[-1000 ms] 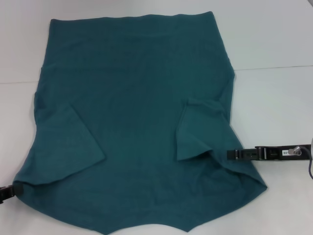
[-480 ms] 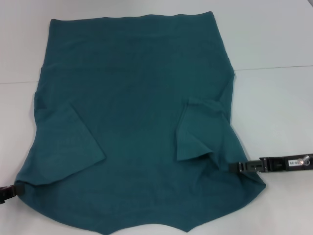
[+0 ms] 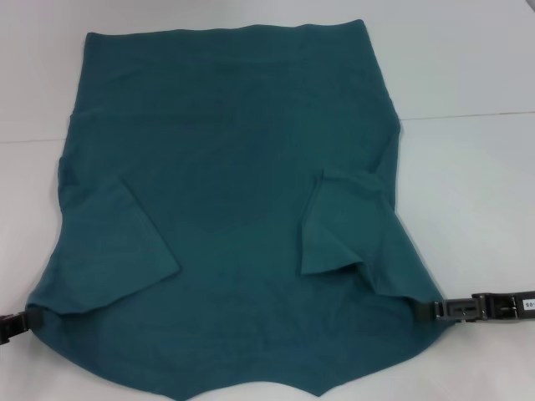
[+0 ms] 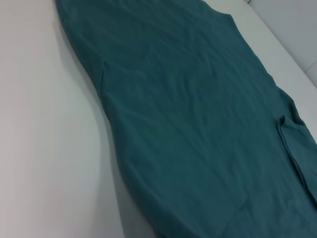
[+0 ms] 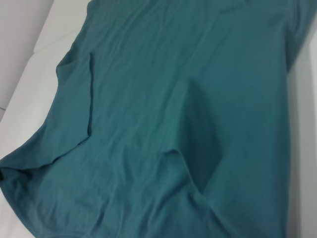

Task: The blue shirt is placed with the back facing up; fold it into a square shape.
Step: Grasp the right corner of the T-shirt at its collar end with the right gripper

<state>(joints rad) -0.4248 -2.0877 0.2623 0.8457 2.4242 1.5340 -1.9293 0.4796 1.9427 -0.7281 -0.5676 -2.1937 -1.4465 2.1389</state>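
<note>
White table [image 3: 468, 67], blue shirt [image 3: 234, 167] spread flat, left tool [image 3: 12, 324] and right tool [image 3: 451, 310] at its near corners, grip unclear.

White table, one shirt spread across it

The pale table [image 3: 468, 75] carries the blue shirt [image 3: 226, 167], lying flat and taking up most of the surface, both sleeves folded inward onto the body. Bare tabletop shows along the far edge and down either side, and a thin seam line runs across the surface on the right.
</note>
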